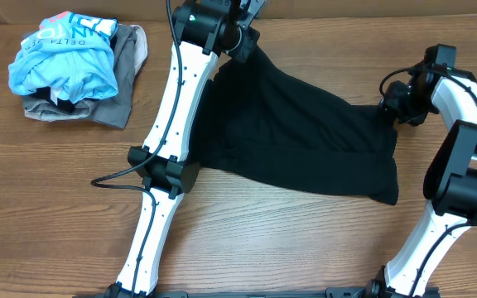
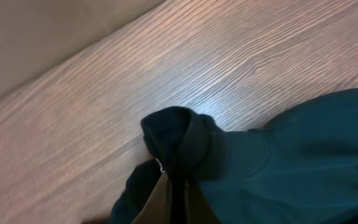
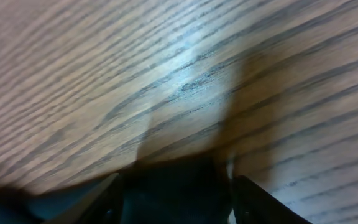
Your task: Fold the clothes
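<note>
- Only the left gripper is holding the black garment [image 1: 305,132] so far. The left gripper [image 1: 240,43] is pinching a bunched corner at the far edge, jaws closed tight on the cloth.
- The right gripper [image 1: 394,112] is sitting at the garment's right corner. Its wrist view is dark and blurred, but cloth is filling the gap between the fingers [image 3: 253,202], so it seems to be still closing on that corner.
- The garment is lying spread on the table [image 1: 305,248] between the arms, mostly flat.
- A pile [image 1: 73,70] of other clothes is waiting at the far left, well apart.
- Judging from this, the step in hand is gripping the second corner, then carrying both over to the near edge for a first fold.
- Doing it well is calling for both arms lifting together and travelling at one pace, keeping the held edge taut so that no crease is forming in the middle.
- The held corners should be landing on the near corners before either grip is letting go.
</note>
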`<control>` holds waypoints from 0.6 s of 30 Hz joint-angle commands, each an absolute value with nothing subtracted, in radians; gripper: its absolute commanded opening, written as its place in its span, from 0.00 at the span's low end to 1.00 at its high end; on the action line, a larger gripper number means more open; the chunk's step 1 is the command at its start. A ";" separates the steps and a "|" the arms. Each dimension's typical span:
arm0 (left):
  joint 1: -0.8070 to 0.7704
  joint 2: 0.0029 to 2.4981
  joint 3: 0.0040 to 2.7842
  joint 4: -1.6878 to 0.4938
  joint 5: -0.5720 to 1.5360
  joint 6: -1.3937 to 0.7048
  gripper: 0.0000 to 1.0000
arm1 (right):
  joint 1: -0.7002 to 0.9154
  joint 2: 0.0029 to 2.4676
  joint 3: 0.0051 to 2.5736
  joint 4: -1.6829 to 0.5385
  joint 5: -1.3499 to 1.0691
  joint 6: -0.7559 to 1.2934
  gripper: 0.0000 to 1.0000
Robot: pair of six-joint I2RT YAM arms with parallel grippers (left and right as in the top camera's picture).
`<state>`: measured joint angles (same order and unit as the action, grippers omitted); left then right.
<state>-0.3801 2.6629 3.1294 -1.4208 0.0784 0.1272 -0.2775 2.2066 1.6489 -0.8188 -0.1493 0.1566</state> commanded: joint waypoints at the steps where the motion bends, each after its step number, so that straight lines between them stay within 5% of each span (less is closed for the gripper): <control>1: -0.380 2.644 3.126 -1.440 0.001 0.055 0.04 | -0.260 2.241 1.648 -0.804 -0.142 0.152 0.53; 7: -0.375 2.644 3.121 -1.462 -0.142 -0.089 0.04 | -0.252 2.241 1.662 -0.768 -0.142 0.153 0.04; 18: -0.341 2.644 3.121 -1.376 -0.168 -0.135 0.04 | -0.281 2.240 1.970 -1.044 -0.143 0.156 0.04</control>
